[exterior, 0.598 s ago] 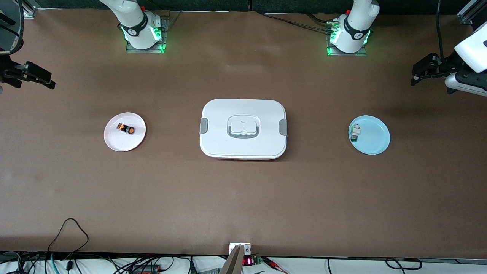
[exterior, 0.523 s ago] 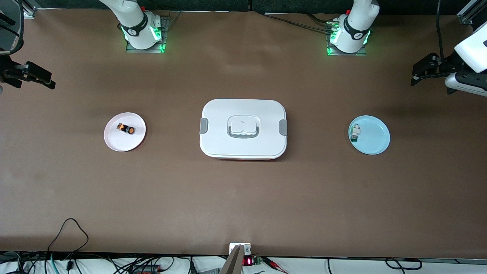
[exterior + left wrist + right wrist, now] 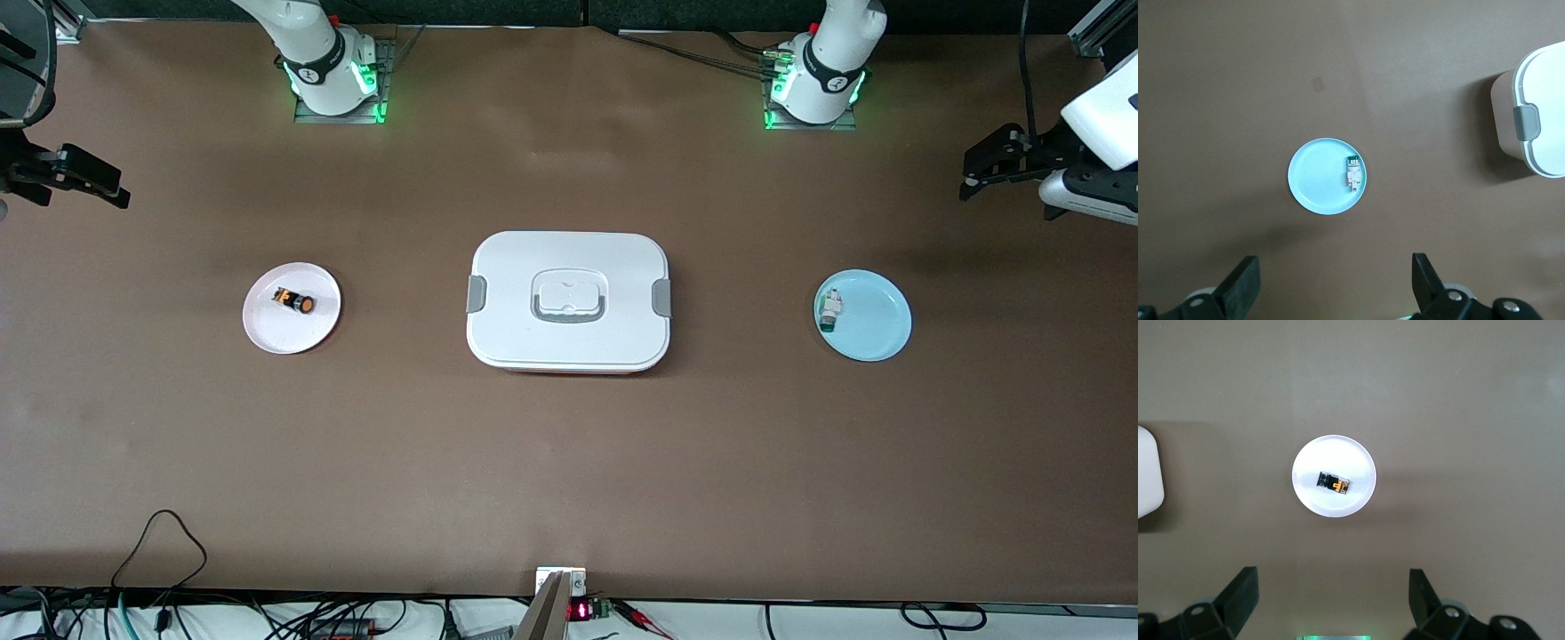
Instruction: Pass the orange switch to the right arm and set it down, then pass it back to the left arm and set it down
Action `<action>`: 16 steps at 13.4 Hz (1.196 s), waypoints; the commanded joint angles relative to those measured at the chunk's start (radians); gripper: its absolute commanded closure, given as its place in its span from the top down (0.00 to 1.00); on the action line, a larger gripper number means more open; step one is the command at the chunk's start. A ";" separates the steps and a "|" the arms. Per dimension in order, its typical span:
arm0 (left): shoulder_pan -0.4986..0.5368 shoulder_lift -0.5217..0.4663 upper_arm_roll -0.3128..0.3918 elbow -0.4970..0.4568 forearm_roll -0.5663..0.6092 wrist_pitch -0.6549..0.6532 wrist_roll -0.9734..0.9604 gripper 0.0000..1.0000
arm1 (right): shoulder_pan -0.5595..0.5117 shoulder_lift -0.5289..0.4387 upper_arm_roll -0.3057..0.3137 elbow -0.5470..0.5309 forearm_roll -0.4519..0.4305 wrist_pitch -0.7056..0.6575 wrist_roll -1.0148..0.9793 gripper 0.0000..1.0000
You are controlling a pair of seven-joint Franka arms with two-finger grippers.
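The orange switch (image 3: pixel 294 301) lies on a white plate (image 3: pixel 267 333) toward the right arm's end, well apart from the box (image 3: pixel 568 342). Left tool (image 3: pixel 1331 283) and right tool (image 3: pixel 1331 597) hang wide open, empty, high over the surface (image 3: pixel 569 462).

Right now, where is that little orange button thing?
The orange switch lies on the white plate, toward the right arm's end of the table, beside the box.

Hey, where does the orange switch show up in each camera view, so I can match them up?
Front view: orange switch lies on the white plate, toward the right arm's end of the table.
Left wrist view: not in it.
Right wrist view: mid-picture on that plate.
Shared landmark: the box, partly visible in both wrist views.
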 commanded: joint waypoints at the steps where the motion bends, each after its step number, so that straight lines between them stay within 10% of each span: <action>1: -0.003 0.000 -0.004 0.019 0.023 -0.011 0.005 1.00 | -0.001 0.019 0.000 0.021 0.002 -0.020 0.009 1.00; 16: -0.005 0.000 -0.006 0.019 0.023 -0.011 0.005 1.00 | 0.020 0.189 0.001 0.021 0.009 0.020 0.007 1.00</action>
